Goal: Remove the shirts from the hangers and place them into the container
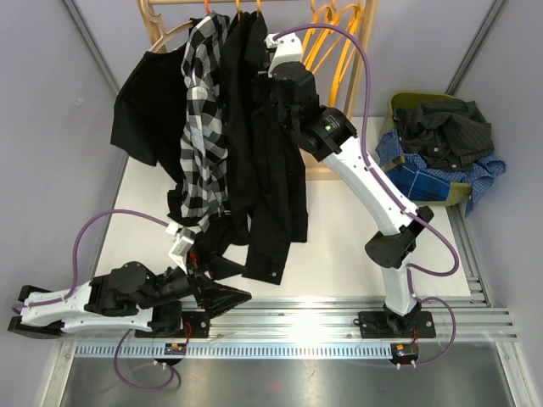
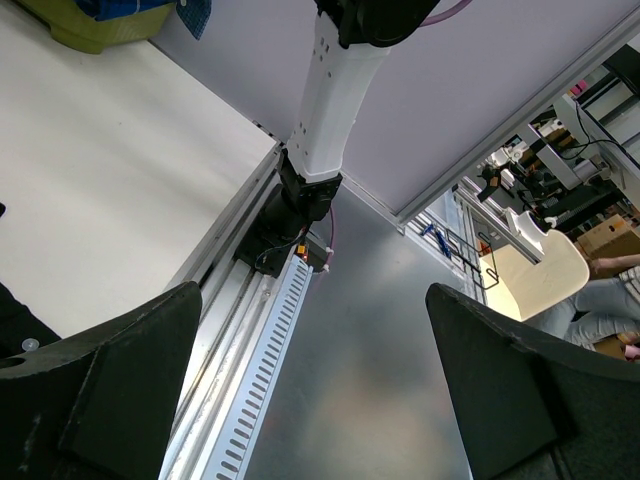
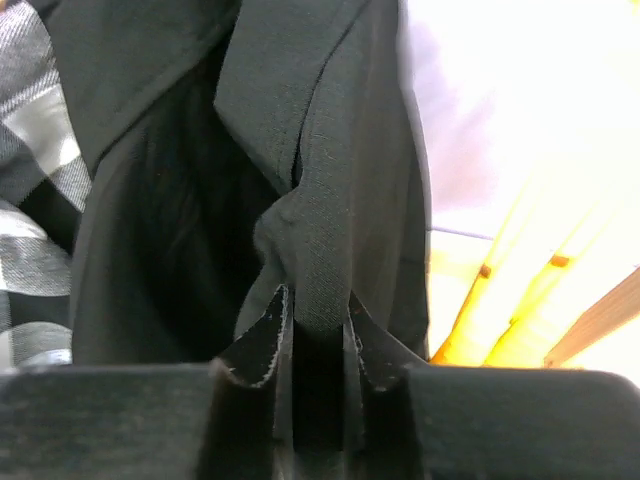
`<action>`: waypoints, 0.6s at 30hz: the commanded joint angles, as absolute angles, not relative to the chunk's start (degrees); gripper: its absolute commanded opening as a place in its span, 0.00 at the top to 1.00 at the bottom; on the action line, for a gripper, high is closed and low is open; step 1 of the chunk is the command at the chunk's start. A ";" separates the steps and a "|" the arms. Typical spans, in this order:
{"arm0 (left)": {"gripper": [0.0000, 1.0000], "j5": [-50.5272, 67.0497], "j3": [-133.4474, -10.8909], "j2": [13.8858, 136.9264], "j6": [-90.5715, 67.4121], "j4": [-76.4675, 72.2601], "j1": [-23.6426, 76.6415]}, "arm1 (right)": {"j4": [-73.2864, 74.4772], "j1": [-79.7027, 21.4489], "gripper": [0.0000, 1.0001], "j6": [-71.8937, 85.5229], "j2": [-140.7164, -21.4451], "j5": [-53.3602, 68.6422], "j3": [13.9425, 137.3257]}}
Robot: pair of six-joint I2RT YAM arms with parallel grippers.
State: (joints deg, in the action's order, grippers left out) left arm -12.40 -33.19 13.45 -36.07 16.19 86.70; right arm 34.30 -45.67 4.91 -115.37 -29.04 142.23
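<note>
Three shirts hang from the rack: a black one (image 1: 146, 106) at the left, a black-and-white checked one (image 1: 204, 127), and a long black shirt (image 1: 265, 161) on the right. My right gripper (image 1: 271, 61) is up at the long black shirt's collar side. In the right wrist view it (image 3: 320, 330) is shut on a fold of that black cloth (image 3: 322, 265). Empty orange hangers (image 1: 333, 42) hang just right of it. The olive-green container (image 1: 400, 102) stands at the right. My left gripper (image 1: 225, 297) is held well above the table by the front edge, open and empty (image 2: 312, 295).
The container holds a dark shirt (image 1: 445, 127) and a blue checked one (image 1: 424, 174) that spills over the rim. The pale wooden rack frame (image 1: 159, 30) stands at the back, its base (image 1: 321, 174) on the white table. A metal rail (image 1: 339, 315) runs along the front edge.
</note>
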 commanded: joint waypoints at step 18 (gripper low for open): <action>0.01 -10.90 -32.78 13.71 -36.39 12.66 87.01 | 4.76 -45.18 1.00 -10.36 -102.30 -30.06 132.89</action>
State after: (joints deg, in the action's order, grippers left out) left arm -12.19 -32.73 13.47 -36.51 15.81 86.70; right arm 21.39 -45.58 -5.54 -107.92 -29.04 131.96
